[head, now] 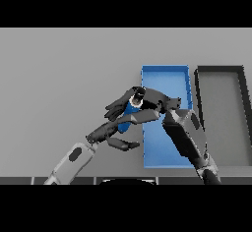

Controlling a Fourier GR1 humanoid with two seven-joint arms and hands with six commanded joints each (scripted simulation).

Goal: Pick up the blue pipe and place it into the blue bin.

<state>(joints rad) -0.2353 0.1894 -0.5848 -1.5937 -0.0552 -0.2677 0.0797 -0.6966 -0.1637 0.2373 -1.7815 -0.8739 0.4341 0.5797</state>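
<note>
The right robot hand (147,103) has its fingers curled round the blue pipe (129,116), holding it tilted just beside the left rim of the blue bin (165,73), which sits toward the counter's (59,78) right side. A dark bin (220,70) stands by the right edge. The left robot hand (112,133) shows nearer the front edge, fingers relaxed and holding nothing. The carry looks nearly finished. Next, the pipe needs shifting right over the blue bin's floor, then releasing.
</note>
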